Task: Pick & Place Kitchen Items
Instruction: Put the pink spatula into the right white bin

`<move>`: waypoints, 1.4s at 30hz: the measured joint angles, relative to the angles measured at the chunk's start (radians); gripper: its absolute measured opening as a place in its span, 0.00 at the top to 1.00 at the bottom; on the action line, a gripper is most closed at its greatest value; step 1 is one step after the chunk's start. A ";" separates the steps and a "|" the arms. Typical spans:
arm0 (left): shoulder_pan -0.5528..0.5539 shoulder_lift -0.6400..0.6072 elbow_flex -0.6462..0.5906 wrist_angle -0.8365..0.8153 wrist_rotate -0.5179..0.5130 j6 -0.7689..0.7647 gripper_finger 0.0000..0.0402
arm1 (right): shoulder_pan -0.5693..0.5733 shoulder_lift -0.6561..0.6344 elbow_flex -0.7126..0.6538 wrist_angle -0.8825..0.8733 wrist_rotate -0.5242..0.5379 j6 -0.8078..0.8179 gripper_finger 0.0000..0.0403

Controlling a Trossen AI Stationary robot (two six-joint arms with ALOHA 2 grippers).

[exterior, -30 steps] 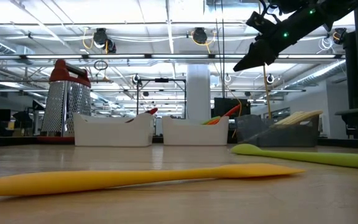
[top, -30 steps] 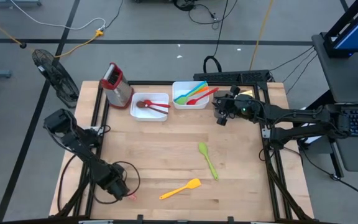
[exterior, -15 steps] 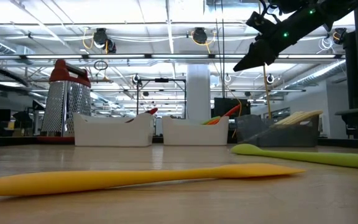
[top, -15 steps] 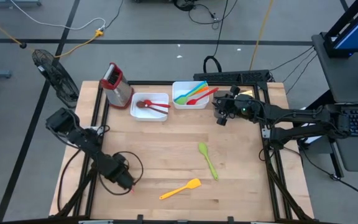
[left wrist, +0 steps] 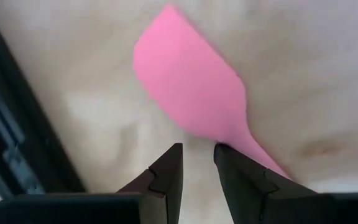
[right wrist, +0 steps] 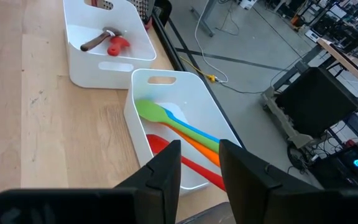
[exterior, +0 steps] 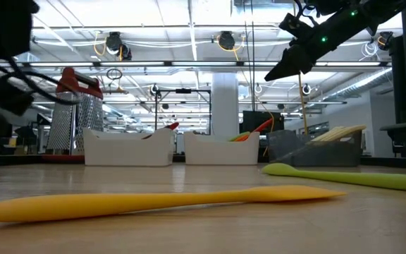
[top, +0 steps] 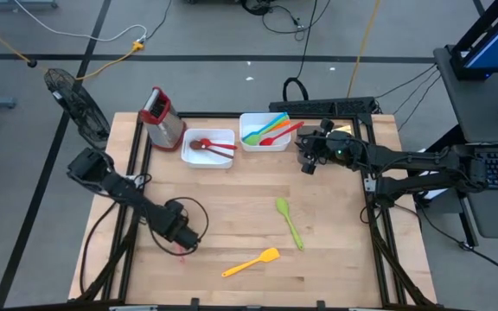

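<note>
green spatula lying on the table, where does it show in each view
High view: green spatula right of centre on the wood.
Low view: flat at right, behind the yellow spatula.
Left wrist view: not in it.
Right wrist view: not in it.
Shared landmark: the yellow spatula, beside it in both table views.

Robotics lab: exposed ceiling pipes (exterior: 189, 65), floor cables (top: 59, 30).

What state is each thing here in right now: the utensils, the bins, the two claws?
Pink spatula: just ahead of the left gripper; whether it is held, unclear.
Right gripper: open, empty, raised beside the right bin.
Yellow spatula: flat on the table.
Green spatula: flat on the table.
Left bin: holds a brown spoon.
Right bin: holds coloured utensils.
Grater: standing upright.
</note>
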 joint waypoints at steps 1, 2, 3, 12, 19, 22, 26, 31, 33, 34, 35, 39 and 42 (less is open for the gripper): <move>0.007 0.001 0.006 0.003 -0.024 0.000 0.73 | 0.000 0.000 0.000 0.000 0.000 -0.001 0.74; 0.013 0.001 0.013 0.006 -0.052 -0.002 0.73 | 0.000 0.000 0.000 0.000 0.000 -0.003 0.74; 0.018 0.002 0.021 0.007 -0.078 -0.002 0.73 | 0.000 0.000 0.000 0.000 0.000 -0.004 0.74; 0.007 -0.090 0.080 -0.172 -0.179 -0.111 0.72 | 0.000 0.000 0.000 -0.001 0.000 -0.006 0.74; 0.023 -0.242 0.080 -0.166 -0.251 -0.202 0.72 | 0.000 0.000 0.000 -0.006 0.000 -0.010 0.74; 0.055 -0.261 0.081 -0.045 -0.249 -0.152 0.72 | 0.000 0.000 0.000 -0.006 0.000 -0.019 0.74; 0.091 -0.260 0.081 0.100 -0.247 -0.102 0.72 | 0.000 0.000 0.000 -0.006 0.000 -0.033 0.74; 0.124 -0.254 0.082 0.114 -0.243 -0.112 0.71 | 0.000 0.000 0.000 -0.006 0.000 -0.034 0.74; 0.129 -0.254 0.082 0.093 -0.240 -0.131 0.69 | 0.000 0.000 0.000 -0.006 0.000 -0.034 0.74; 0.131 -0.254 0.082 0.088 -0.231 -0.132 0.68 | 0.000 0.000 0.000 -0.006 0.000 -0.034 0.74; 0.133 -0.254 0.082 0.088 -0.223 -0.132 0.66 | 0.000 0.000 0.000 -0.006 0.000 -0.034 0.74; 0.135 -0.254 0.082 0.076 -0.222 -0.131 0.55 | 0.000 0.000 0.000 -0.006 0.000 -0.034 0.74; 0.134 -0.236 0.073 0.056 -0.222 -0.140 0.44 | 0.000 0.000 0.000 -0.007 0.000 -0.034 0.74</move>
